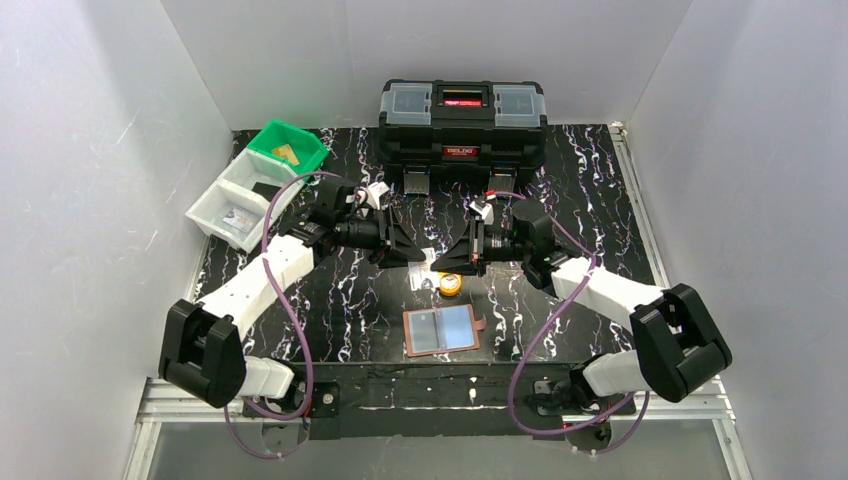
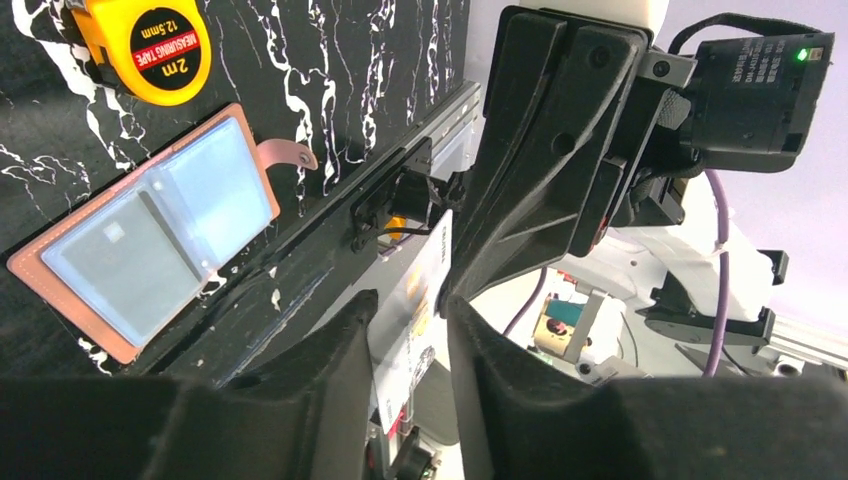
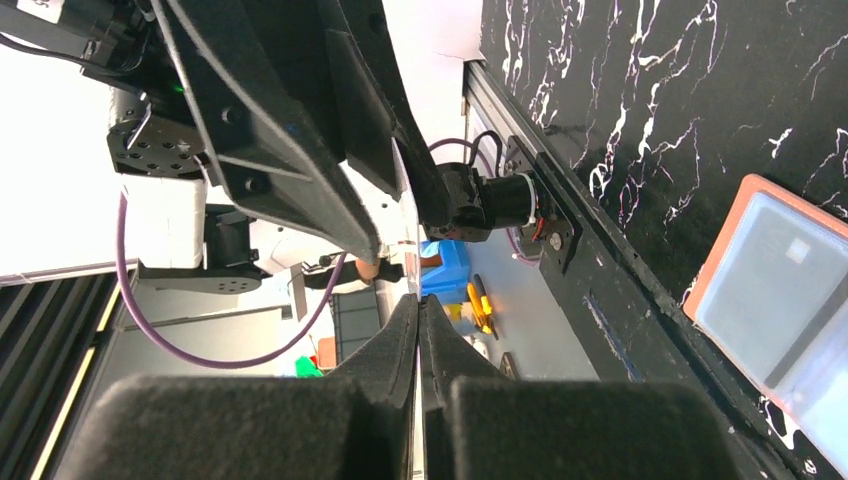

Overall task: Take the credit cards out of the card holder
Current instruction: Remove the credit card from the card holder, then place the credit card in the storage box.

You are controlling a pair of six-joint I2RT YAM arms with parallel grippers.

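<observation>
The right tool point(image 3: 418, 312) clamped a whitish credit card point(image 2: 424, 272) above the counter point(image 1: 600, 205). The left tool point(image 2: 410, 302) straddled it; whether it gripped, I couldn't tell.

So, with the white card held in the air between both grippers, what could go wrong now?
1. The right gripper pinches the whitish card by one edge. Whether the left gripper grips it firmly is unclear, so an early release could drop it near the tape measure.
2. If both grippers hold and pull apart, the thin card may bend.
</observation>
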